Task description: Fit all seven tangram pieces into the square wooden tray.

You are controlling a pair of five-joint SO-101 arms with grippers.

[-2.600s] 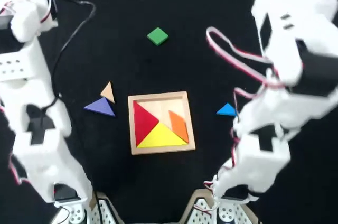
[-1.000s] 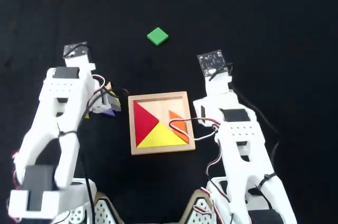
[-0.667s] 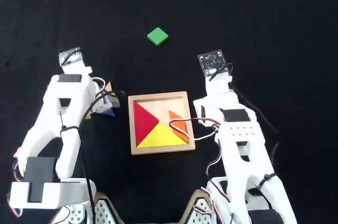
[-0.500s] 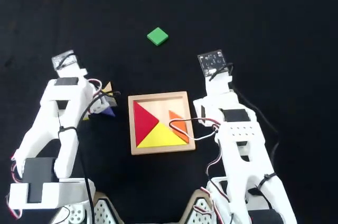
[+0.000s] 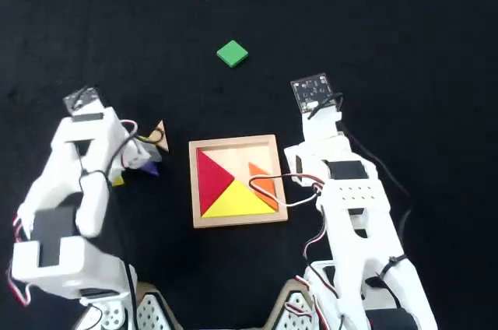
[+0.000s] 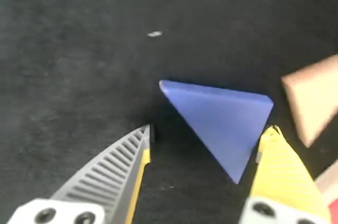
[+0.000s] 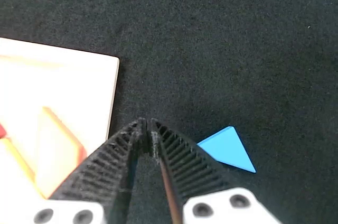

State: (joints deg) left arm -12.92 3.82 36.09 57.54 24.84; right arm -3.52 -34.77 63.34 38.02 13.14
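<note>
Left tool [image 6: 208, 130]: it is standing spread, one finger on each side of the purple triangle [image 6: 222, 114]. It is not pinching yet.
Left arm, change: over the last second it has been sliding outward, away from the tray [image 5: 194, 186], while staying low over the same two pieces.
Purple triangle: it is lying flat on the black surface between the spread fingers. One corner is touching or nearly touching the yellow finger [image 6: 280, 166], and a gap is showing at the grey finger [image 6: 127, 155].
Tan triangle [image 6: 314, 100]: it is sitting just beyond the yellow finger, outside the grasp.
Meaning: I judge that the arm is lining up for a pick. The grip is looking off-centre, so closing may push the piece sideways.
Right tool [image 7: 147, 129]: it is pressed together on nothing and has been keeping still for the last second. It is hovering just off the tray's edge.
Light blue triangle [image 7: 227, 149]: it is lying just beside the right tool on the surface.
Tray contents: the red [image 5: 212, 178], yellow [image 5: 233, 201] and orange [image 5: 263, 182] pieces are sitting inside.
Green square [image 5: 232, 54]: it is waiting well apart from both tools.
Progress: three pieces are in the tray and four are remaining outside.
</note>
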